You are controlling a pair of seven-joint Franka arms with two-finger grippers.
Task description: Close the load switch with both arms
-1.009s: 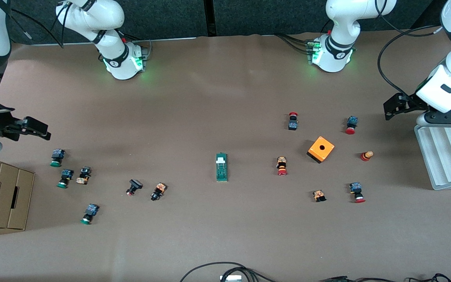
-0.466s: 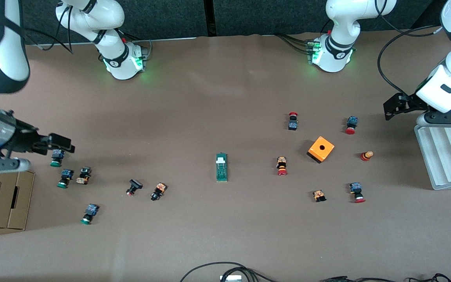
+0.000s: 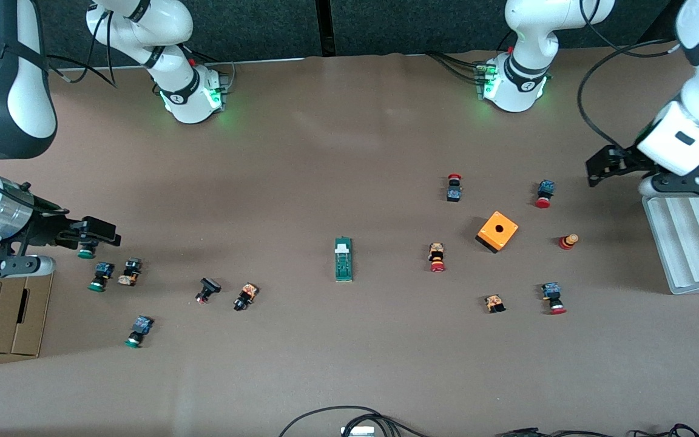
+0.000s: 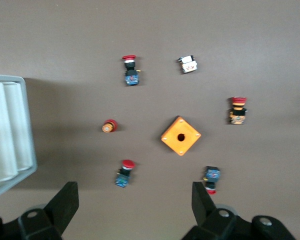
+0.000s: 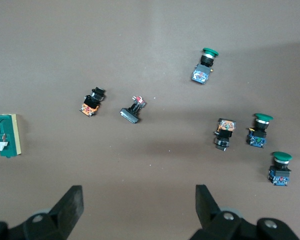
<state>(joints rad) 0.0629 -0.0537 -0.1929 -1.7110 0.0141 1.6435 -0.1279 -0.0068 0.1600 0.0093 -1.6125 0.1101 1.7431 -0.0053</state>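
Note:
The load switch (image 3: 343,259), a narrow green block with a white piece at the end toward the robots' bases, lies flat near the table's middle. It also shows at the edge of the right wrist view (image 5: 5,136). My right gripper (image 3: 102,233) is open and empty, up over a green-capped push button (image 3: 87,252) at the right arm's end; its jaws (image 5: 137,202) stand wide apart. My left gripper (image 3: 593,172) is open and empty, up beside the white tray at the left arm's end; its jaws (image 4: 135,200) are wide apart. The switch is out of the left wrist view.
An orange box with a hole (image 3: 497,231) and several red-capped push buttons (image 3: 437,257) lie toward the left arm's end. Several green-capped and black buttons (image 3: 99,276) lie toward the right arm's end. A cardboard box (image 3: 3,303) and a white ridged tray (image 3: 689,243) stand at the table's two ends.
The right arm has swung in from the table's edge, bringing its gripper over the green-capped buttons. The left gripper has shifted slightly toward the table's middle. The switch has not moved.

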